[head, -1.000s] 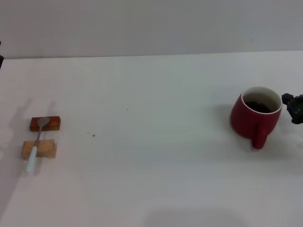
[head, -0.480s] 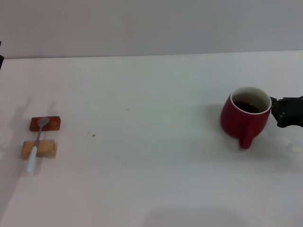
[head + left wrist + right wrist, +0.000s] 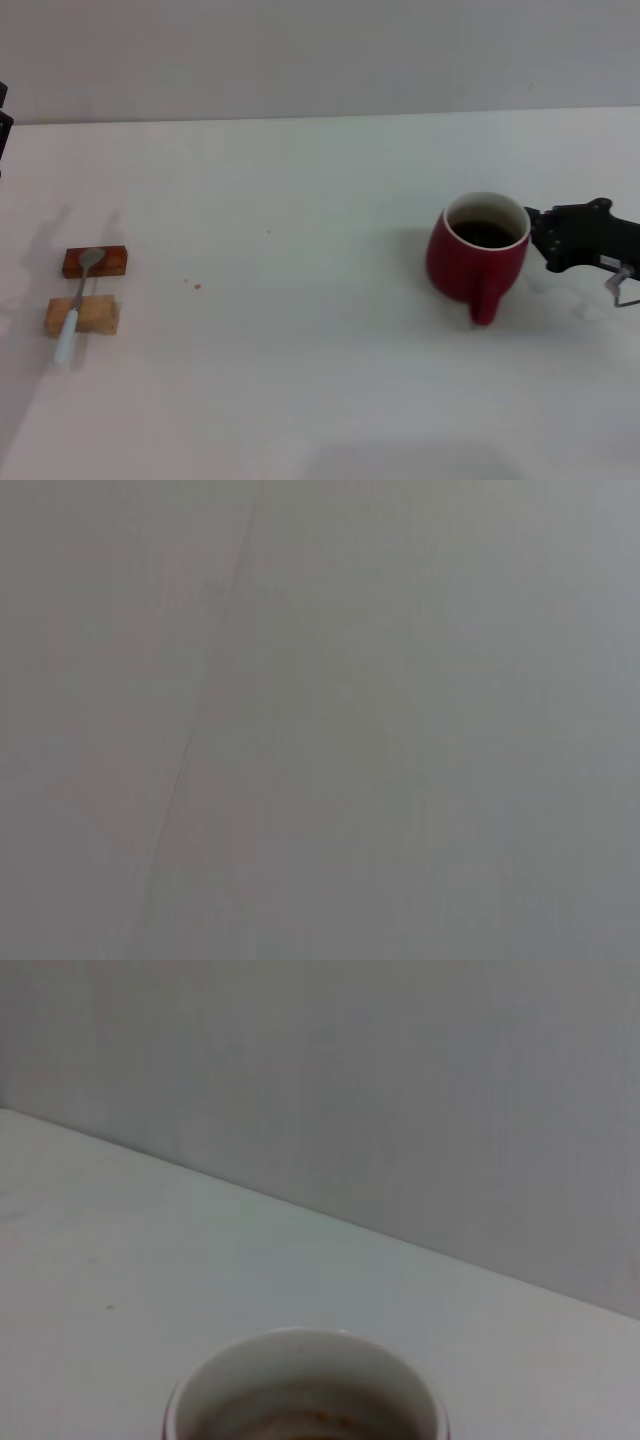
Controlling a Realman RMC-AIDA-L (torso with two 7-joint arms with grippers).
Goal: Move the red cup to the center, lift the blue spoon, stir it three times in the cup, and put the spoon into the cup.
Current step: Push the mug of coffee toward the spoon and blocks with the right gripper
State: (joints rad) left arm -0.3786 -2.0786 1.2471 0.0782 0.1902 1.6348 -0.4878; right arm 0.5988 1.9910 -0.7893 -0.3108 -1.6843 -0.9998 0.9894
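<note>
1. Nearest you in the head view, the blue spoon (image 3: 76,303) is lying at the lower left of the frame, its pale handle pointing toward the bottom edge and its grey bowl pointing away.
2. The spoon is resting across two small wooden blocks: the handle is crossing the light wooden block (image 3: 82,316), and the bowl is sitting on the dark reddish block (image 3: 95,261) just behind it.
3. At centre right, the red cup (image 3: 477,257) is standing upright on the white table (image 3: 300,380), its thick handle facing the bottom of the frame and dark liquid showing inside.
4. Your right gripper (image 3: 543,240) is touching the cup's right side at rim height; whether it is spread or pinching the wall, you cannot tell.
5. In the right wrist view, the cup's white rim (image 3: 305,1385) is filling the lower middle.
6. Your left arm (image 3: 3,120) is showing only as a dark sliver at the upper left edge, well apart from the spoon.
</note>
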